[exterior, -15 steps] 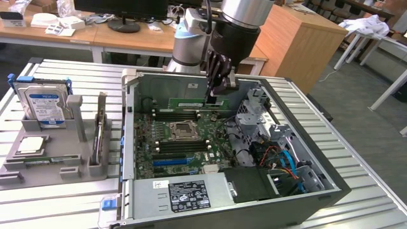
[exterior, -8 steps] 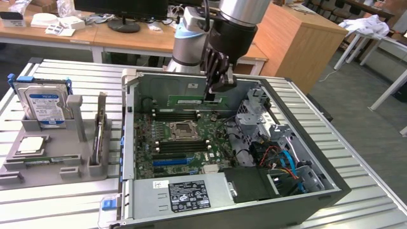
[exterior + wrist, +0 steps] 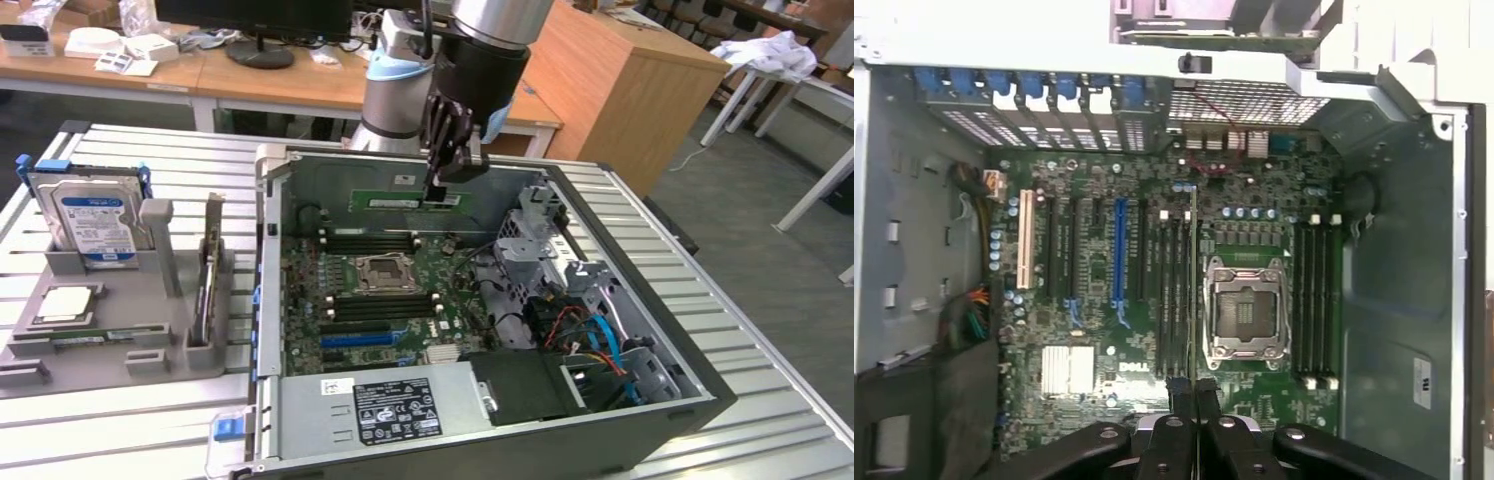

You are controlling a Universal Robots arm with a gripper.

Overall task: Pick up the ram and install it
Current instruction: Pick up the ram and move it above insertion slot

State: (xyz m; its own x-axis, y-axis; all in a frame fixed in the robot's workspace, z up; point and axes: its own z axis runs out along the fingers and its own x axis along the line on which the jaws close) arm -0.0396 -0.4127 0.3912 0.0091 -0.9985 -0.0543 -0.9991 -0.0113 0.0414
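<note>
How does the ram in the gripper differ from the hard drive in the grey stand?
The ram is a thin green stick; the hard drive is a wide silver box with a blue-and-white label. The ram hangs over the open case, pinched in the shut gripper; the hard drive sits in the stand at the exterior view's left, outside the case. Both stand on edge.

The claw (image 3: 1194, 388) is pinched together on the ram (image 3: 1194, 270), seen edge-on as a thin strip over the motherboard (image 3: 1094, 330) inside the open case (image 3: 1399, 300). The strip lines up with the black memory slots (image 3: 1170, 290) just beside the empty processor socket (image 3: 1244, 310) — a second bank of slots (image 3: 1314, 300) lies across the socket, and a blue expansion slot (image 3: 1119, 250) sits beyond the nearer bank.
</note>
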